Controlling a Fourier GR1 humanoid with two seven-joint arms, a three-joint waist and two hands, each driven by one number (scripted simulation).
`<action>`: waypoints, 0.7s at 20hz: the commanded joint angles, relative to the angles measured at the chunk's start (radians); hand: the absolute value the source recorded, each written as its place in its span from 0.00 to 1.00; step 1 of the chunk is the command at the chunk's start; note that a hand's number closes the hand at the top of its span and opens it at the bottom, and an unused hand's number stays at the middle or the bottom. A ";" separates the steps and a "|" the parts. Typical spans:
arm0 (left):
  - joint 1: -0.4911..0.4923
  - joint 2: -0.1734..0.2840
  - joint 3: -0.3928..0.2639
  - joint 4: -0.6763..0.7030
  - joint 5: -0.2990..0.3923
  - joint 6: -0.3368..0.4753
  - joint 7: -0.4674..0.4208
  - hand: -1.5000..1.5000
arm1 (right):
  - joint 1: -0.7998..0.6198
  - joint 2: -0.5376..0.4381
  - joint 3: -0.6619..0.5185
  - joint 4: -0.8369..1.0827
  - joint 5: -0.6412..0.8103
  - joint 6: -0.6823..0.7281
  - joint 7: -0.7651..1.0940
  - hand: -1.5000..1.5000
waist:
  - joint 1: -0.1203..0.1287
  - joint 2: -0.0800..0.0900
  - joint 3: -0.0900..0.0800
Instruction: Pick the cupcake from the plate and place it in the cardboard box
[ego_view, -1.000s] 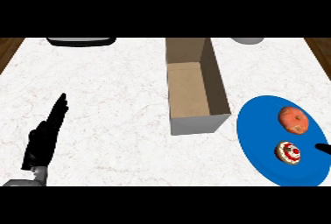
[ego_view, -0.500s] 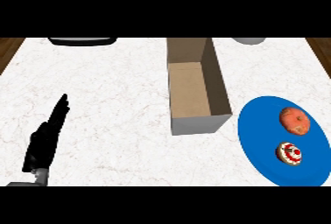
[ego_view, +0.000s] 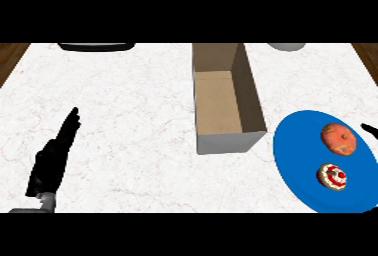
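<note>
cupcake (ego_view: 333, 176) sits on the blue plate (ego_view: 295, 150) at 4 o'clock from the cardboard box (ego_view: 225, 100). right hand (ego_view: 368, 129), barely visible, fingers untellable, is nearer, cupcake at its 7 o'clock; left hand (ego_view: 52, 160) rests open.

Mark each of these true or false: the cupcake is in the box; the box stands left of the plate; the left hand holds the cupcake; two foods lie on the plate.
1. The cupcake is in the box. False: it lies on the plate.
2. The box stands left of the plate. True.
3. The left hand holds the cupcake. False: it rests open at the lower left, holding nothing.
4. Two foods lie on the plate. True: the cupcake and an orange-red food.
</note>
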 joint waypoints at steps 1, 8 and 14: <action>-0.015 -0.010 0.035 0.013 -0.007 -0.027 -0.002 0.50 | -0.061 0.060 -0.014 0.006 0.045 0.064 0.090 0.00 | -0.002 0.000 0.000; 0.016 -0.063 0.033 0.004 -0.054 -0.018 -0.016 0.50 | 0.032 0.173 0.008 0.001 0.182 0.102 0.076 0.00 | -0.005 -0.001 0.001; 0.038 -0.074 0.048 -0.062 -0.078 -0.046 0.027 0.50 | 0.031 0.232 -0.069 -0.037 0.213 0.174 0.065 0.00 | -0.006 -0.002 0.001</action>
